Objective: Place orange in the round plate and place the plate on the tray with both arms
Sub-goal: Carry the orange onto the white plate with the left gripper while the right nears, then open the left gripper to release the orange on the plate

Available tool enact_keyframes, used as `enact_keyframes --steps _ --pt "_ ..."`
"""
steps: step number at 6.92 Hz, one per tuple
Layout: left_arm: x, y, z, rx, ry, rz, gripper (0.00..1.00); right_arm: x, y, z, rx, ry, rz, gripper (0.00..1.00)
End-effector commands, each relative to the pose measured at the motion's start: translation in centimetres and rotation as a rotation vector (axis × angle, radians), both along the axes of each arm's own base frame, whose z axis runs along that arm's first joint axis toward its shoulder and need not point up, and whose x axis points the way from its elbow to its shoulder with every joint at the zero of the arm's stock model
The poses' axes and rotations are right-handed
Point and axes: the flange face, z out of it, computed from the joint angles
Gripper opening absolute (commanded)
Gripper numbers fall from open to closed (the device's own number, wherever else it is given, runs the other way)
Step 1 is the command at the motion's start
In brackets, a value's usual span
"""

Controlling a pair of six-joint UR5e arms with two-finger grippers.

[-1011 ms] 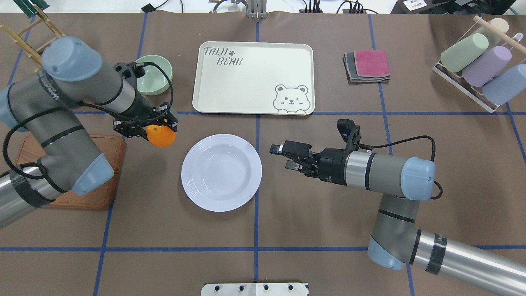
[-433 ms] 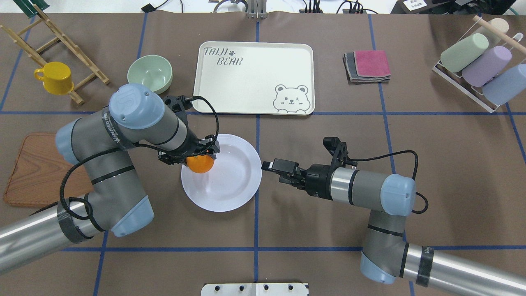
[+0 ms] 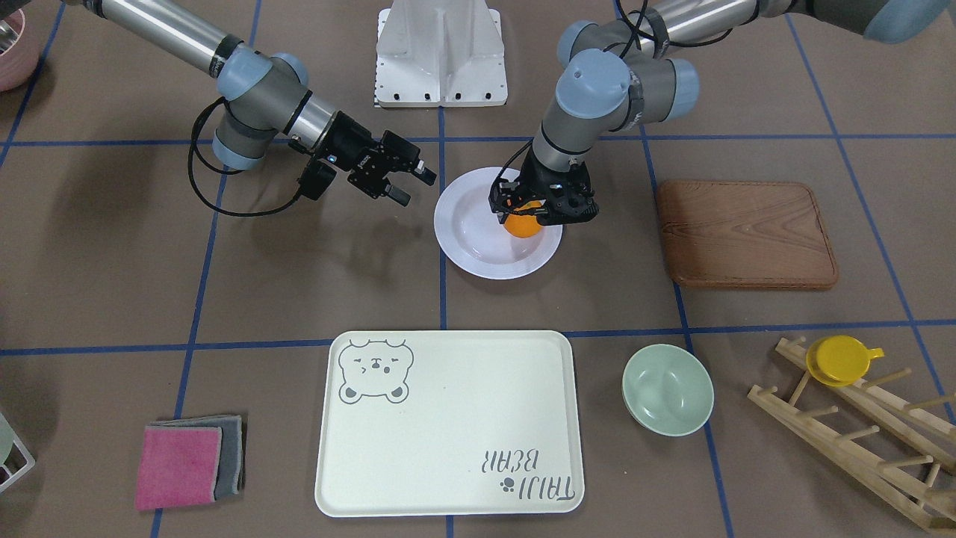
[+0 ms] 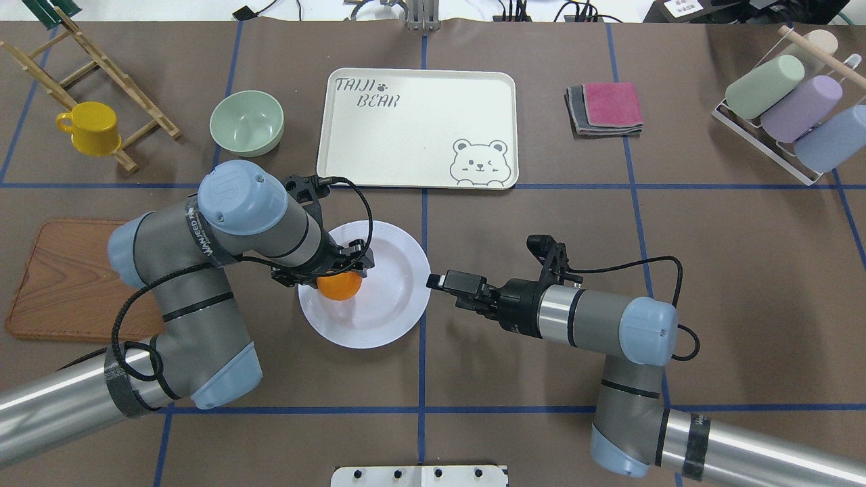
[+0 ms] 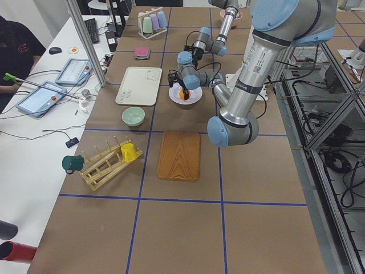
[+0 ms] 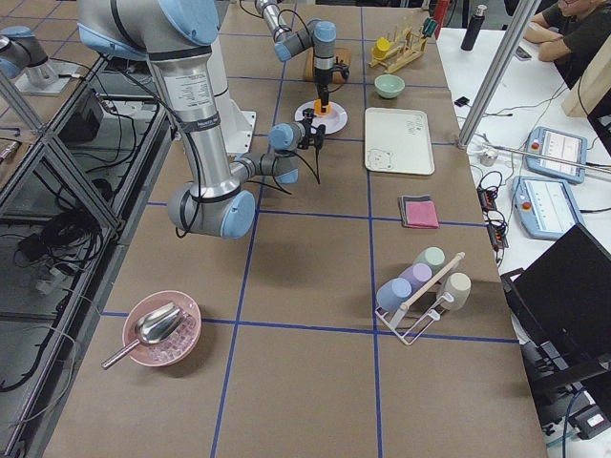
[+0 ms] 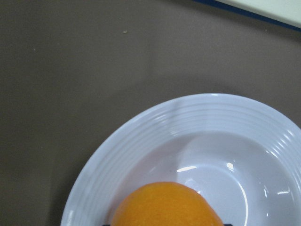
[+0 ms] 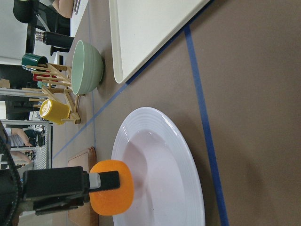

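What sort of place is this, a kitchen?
Probably a robotics lab, not a kitchen: a left arm and right arm work over a table taped into a blue grid, and a person is at a side bench with tablets.

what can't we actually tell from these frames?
- Whether the orange rests on the round plate or hangs just above it: in the overhead view the left gripper covers its top, and the right wrist view's angle leaves contact unclear.
- Left gripper's fingers: cut off by the bottom edge of the left wrist view.
- Right gripper: absent from its own wrist view.
- Both side views: grippers too small to read.
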Motion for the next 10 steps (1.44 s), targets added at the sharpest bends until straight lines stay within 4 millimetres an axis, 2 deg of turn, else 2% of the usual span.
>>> enact_keyframes --steps 1,2,3,4,5,6,7,8,10 --pt "-0.7 0.2 -0.4 0.02 0.006 -0.014 0.99 -1.6 0.2 -1.2 -0.007 0.03 0.007 0.99" --pt "-1.7 0.2 -1.0 0.03 0.021 -0.018 0.99 -2.1 0.4 -1.9 -0.009 0.03 0.014 0.99" --pt "-2.8 0.7 -0.5 0.035 0.023 -0.016 0.99 -2.2 0.5 -1.9 -0.009 0.03 0.019 1.0" --pt "-5.0 0.4 -0.1 0.038 0.028 -0.031 0.99 -2.3 0.7 -1.8 -0.01 0.03 0.024 1.0" --pt "-7.0 -0.6 0.6 0.038 0.031 -0.016 0.99 -2.8 0.7 -0.8 -0.013 0.05 0.021 0.99" --pt "-8.9 -1.7 1.3 0.047 0.019 -0.006 0.99 -3.2 0.7 -1.0 -0.009 0.05 0.022 0.99" --pt "-10.2 -1.7 1.6 0.061 0.018 0.004 0.99 -3.6 0.7 -1.5 -0.007 0.046 0.022 0.99" --pt "-10.4 -1.7 1.9 0.058 0.015 0.006 0.99 -4.4 0.4 -2.2 -0.007 0.041 0.025 0.99" --pt "-10.5 -1.7 1.9 0.058 0.015 0.004 0.99 -5.4 0.1 -2.2 -0.011 0.049 0.034 0.99"
